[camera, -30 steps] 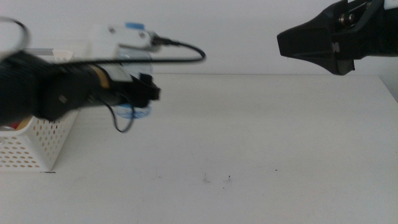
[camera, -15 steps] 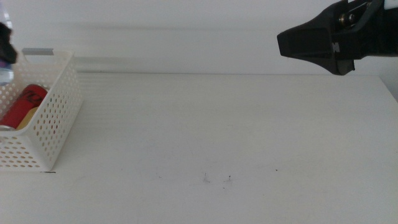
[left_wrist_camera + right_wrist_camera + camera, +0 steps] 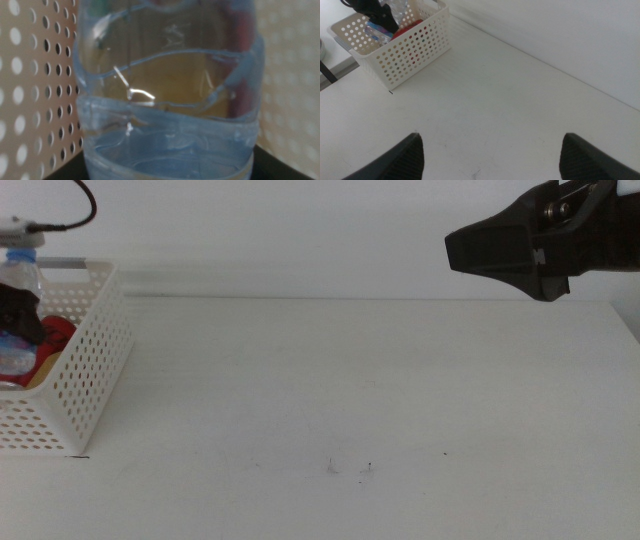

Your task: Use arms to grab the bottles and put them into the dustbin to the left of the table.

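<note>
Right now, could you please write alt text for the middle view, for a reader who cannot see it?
At the far left, the left gripper holds a small clear water bottle with a blue cap inside the white perforated plastic dustbin, beside a red can. The right gripper hangs above the plain white table at upper right.

One white dustbin (image 3: 85, 370) stands on one table (image 3: 380, 400). In it I count one clear water bottle (image 3: 18, 330) and one red can (image 3: 57, 332). Two grippers show: left gripper (image 3: 18, 315), right gripper (image 3: 470, 250).
</note>
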Robot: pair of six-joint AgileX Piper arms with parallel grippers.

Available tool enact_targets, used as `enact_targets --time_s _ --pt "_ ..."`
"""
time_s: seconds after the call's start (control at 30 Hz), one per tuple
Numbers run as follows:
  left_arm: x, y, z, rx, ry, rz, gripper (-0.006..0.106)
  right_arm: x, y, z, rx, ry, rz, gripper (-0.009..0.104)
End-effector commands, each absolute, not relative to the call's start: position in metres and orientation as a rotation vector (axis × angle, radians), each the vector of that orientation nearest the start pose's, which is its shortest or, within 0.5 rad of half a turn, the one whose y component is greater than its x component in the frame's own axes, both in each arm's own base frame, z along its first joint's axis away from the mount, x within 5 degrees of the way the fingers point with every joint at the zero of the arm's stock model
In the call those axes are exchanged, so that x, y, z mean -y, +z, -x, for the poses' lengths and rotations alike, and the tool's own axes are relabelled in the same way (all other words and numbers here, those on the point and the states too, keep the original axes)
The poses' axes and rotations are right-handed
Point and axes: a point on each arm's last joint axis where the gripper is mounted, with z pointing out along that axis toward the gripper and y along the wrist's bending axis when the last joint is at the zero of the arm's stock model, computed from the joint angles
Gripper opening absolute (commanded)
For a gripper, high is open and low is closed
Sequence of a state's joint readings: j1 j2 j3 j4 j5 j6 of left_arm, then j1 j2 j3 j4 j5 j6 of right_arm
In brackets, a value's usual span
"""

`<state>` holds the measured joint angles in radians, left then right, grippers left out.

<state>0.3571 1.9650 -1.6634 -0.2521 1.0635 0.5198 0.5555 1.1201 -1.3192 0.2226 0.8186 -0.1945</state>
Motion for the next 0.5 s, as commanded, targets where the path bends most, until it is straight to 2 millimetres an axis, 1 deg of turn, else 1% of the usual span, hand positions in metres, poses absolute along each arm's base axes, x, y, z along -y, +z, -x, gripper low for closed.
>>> enact_targets --time_s 0.0,0.03,0.13,0.23,0.27,0.37,0.47 --pt "-0.132 0.253 -0.409 -2.716 -0.099 -0.086 0.009 -0.130 0.445 -0.182 -1.974 0.474 0.722 0.078" --pt "-0.133 0.249 -0.410 -2.720 -0.100 -0.086 0.014 -0.130 0.445 -0.182 -1.974 0.474 0.722 0.078" --pt "-0.134 0.241 -0.414 -2.727 -0.101 -0.100 0.042 -0.130 0.445 -0.182 -1.974 0.474 0.722 0.078" --pt "-0.133 0.240 -0.414 -2.718 -0.086 -0.159 0.082 -0.130 0.445 -0.182 -1.974 0.474 0.722 0.078" --pt "-0.134 0.240 -0.414 -2.718 -0.082 -0.151 0.095 -0.130 0.445 -0.182 -1.974 0.474 0.722 0.078" --pt "-0.129 0.245 -0.414 -2.696 -0.126 -0.120 0.094 -0.130 0.445 -0.182 -1.974 0.474 0.722 0.078" --pt "-0.119 0.264 -0.410 -2.673 -0.121 -0.132 0.094 -0.130 0.445 -0.182 -1.974 0.474 0.722 0.078"
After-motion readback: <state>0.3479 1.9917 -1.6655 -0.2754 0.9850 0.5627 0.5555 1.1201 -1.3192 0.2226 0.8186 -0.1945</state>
